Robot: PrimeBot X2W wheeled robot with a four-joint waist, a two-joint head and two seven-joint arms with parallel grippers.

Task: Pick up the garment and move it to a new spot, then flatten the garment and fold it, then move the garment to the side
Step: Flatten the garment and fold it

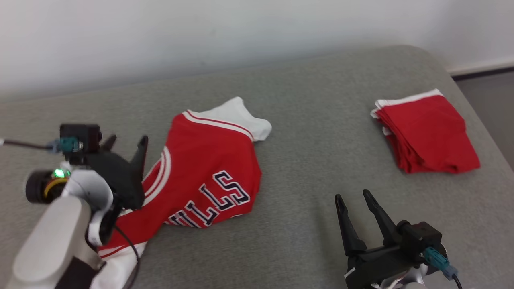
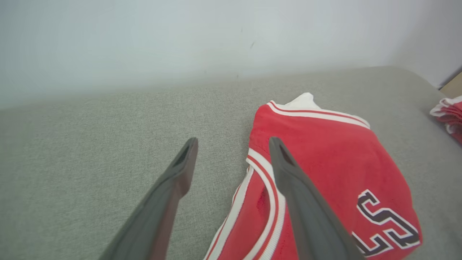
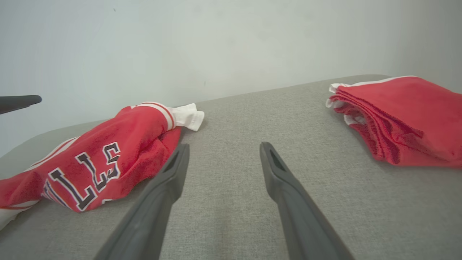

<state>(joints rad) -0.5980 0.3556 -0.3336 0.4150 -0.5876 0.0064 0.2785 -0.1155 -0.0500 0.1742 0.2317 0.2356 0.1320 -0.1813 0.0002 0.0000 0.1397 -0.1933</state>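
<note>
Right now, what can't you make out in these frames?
- Head view: the jersey's near end lies under the left pincer and its forearm, then the bottom edge cuts it.
- Head view: the jersey's lettering; a fold swallows its start.
- Left wrist view: the folded red stack is cut by the right edge.
- All views: the stack's layer count, too fine to tell.

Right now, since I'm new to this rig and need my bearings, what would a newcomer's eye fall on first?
A rumpled red jersey with dark lettering lies on the grey padded surface, left of centre. A neat stack of folded red garments sits at the far right. The left gripper stands open at the jersey's edge, the right gripper open over bare surface.
</note>
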